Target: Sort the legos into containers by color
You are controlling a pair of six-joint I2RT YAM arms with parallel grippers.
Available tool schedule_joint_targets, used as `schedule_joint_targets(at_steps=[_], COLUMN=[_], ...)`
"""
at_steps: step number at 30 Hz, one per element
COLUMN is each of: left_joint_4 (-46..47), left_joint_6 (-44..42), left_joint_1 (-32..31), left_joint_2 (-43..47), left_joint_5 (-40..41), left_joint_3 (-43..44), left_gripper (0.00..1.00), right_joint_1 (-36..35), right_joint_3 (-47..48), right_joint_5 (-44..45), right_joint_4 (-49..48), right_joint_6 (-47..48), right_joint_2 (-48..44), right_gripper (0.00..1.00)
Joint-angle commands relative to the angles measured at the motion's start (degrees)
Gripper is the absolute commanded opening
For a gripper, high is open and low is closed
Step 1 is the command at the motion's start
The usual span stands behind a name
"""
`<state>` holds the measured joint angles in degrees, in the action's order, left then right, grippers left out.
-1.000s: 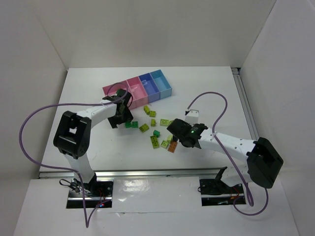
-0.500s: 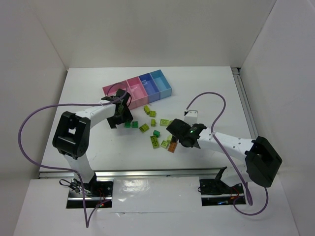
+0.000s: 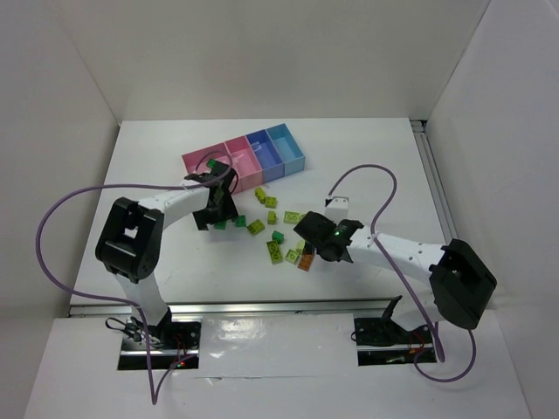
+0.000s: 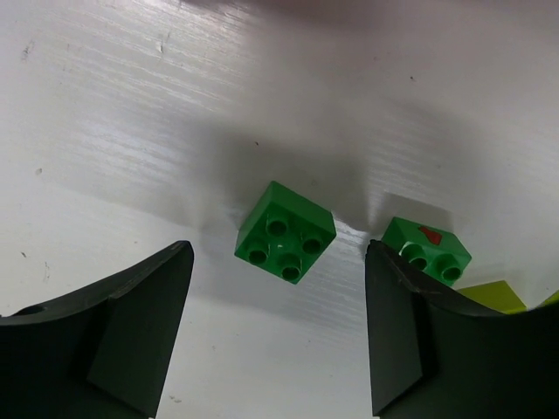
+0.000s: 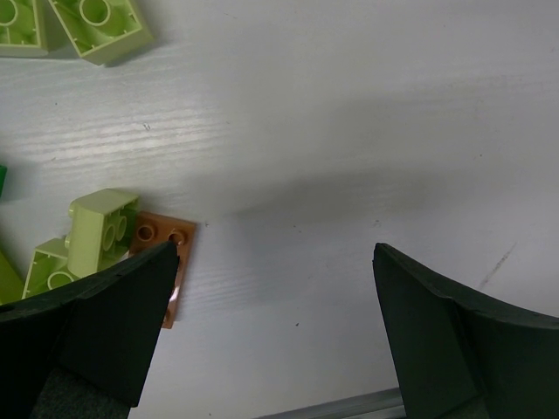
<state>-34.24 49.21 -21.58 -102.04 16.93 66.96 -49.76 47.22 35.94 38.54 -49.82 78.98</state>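
Pick-up step: the open left tool brackets 1 dark green brick; next, lower and close; the right tool hangs open.

The left arm rises from its base at the near left, bends at a black elbow joint and reaches rightward over the worktop. It ends in the left hand, which points down with its two dark fingers spread wide and gripping nothing. The right arm stretches low from the near right, leftward toward the middle. Its right hand also faces down, fingers parted wide, holding nothing.
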Motion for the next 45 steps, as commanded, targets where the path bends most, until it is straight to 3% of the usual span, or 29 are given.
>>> schedule_joint_targets(at_steps=[1, 6, 21, 23, 27, 30, 38, 43, 45], left_joint_4=[-0.74, -2.68, -2.85, -3.55, -5.74, -6.45, -8.83, -11.82, -12.87], left_joint_6=[-2.27, -3.33, -2.63, -2.63, -3.23, -4.82, -8.08, -8.61, -8.61], left_joint_1=[-0.30, -0.30, -4.87, -4.87, -4.18, -3.47, 1.54, 6.28, 8.12], left_joint_2=[-1.93, -6.24, -6.77, -7.29, -6.69, -5.02, -0.88, -9.82, -12.64], left_joint_5=[1.88, 3.37, 3.37, 4.42, 5.48, 5.48, 4.34, 1.72, 0.92], left_joint_3=[1.50, 4.23, 5.29, 6.34, 8.62, 10.91, 20.04, 31.62, 34.89], left_gripper=[0.82, 0.77, 0.55, 0.49, 0.26, 0.19, 0.16, 0.16, 0.25], right_joint_1=[-0.60, -0.60, -0.60, -0.60, -0.60, -0.60, -0.60, -0.60, -0.60], right_joint_3=[1.29, 1.29, 1.82, 1.82, 1.29, 1.29, 1.29, 1.29, 1.82], right_joint_5=[0.27, 0.27, -0.26, -0.26, -0.26, -0.26, -0.26, -0.26, 0.27], right_joint_4=[-1.89, -1.89, -2.42, -2.42, -1.90, -1.89, -2.42, -1.89, -1.19], right_joint_6=[0.08, 0.08, 0.08, 0.08, 0.08, 0.08, 0.08, 0.08, 0.08], right_joint_2=[0.65, 1.18, 1.70, 1.70, 1.70, 1.70, 1.70, 1.18, 0.65], right_gripper=[1.00, 1.00, 1.00, 1.00, 1.00, 1.00, 1.00, 1.00, 1.00])
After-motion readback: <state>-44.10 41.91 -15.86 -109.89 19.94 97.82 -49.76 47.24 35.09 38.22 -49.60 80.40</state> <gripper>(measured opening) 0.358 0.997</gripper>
